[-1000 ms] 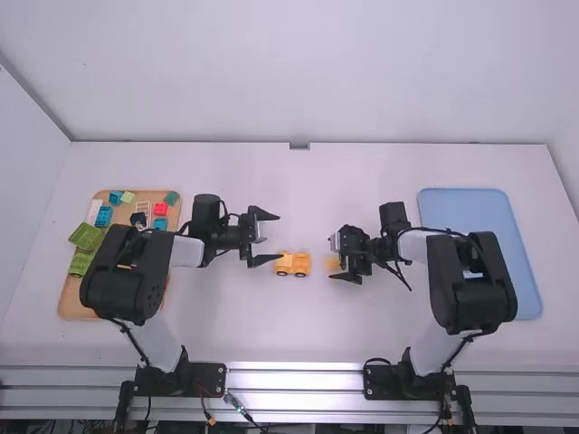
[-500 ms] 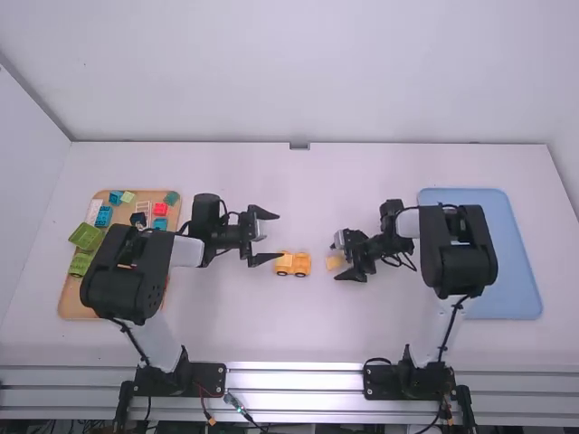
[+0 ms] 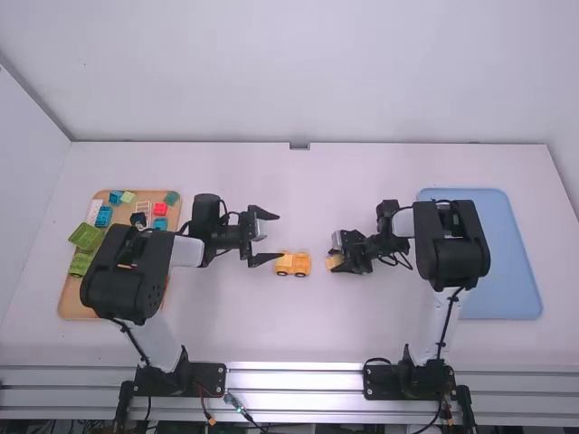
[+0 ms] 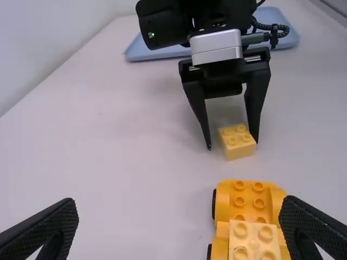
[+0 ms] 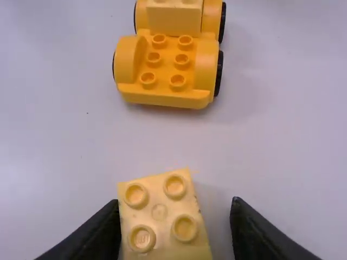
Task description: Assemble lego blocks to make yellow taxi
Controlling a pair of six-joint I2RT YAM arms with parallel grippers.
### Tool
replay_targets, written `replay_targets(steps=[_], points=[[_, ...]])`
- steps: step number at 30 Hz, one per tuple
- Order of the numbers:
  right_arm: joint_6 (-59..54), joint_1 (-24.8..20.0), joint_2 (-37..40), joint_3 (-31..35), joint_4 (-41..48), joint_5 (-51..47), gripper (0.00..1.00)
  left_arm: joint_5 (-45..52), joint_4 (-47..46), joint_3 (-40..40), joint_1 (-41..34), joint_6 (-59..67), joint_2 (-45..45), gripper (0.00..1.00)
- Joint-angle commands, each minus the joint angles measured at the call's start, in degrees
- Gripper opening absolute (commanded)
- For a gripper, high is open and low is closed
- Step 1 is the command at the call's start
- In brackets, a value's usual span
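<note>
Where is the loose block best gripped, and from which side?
Probably by two opposite side walls, from above: the block sits studs up, its straight walls clear of the car. The right claw, open, straddles it but off centre; centring first might help.

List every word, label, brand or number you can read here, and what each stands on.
None can be read.
Loose yellow block: any print on its studs is too faint.
Yellow wheeled base: no legible text.
Blocks on the tray: too small to tell.
</note>
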State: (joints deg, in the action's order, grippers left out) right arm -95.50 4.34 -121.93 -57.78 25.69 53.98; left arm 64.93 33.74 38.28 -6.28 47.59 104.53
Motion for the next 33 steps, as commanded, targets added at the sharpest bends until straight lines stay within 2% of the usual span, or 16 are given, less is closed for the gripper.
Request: replay_targets(steps=[1,16,26,30,33], points=[[0.35,0.11,-0.98,-0.33,0.46,0.04,0.3,1.97,-0.42,-0.28,-0.48,-0.22,-0.04,0.99],[1.18,0.17,-0.98,-0.33,0.74,0.02,0.5,2.12,-0.55,-0.31,-0.48,-0.26,-0.04,0.99],[1.18,-0.63,-0.98,-0.33,0.72,0.48,0.51,2.14,-0.9,-0.31,-0.48,-0.24,-0.04,0.99],[1.18,-0.66,-0.98,-0.33,0.7,0.42,0.47,2.14,-0.92,-0.31,-0.46,-0.24,-0.04,0.99],[1.16,-0.5,-0.98,-0.33,0.59,0.42,0.41,2.12,-1.36,-0.31,-0.48,-0.22,-0.04,0.99]])
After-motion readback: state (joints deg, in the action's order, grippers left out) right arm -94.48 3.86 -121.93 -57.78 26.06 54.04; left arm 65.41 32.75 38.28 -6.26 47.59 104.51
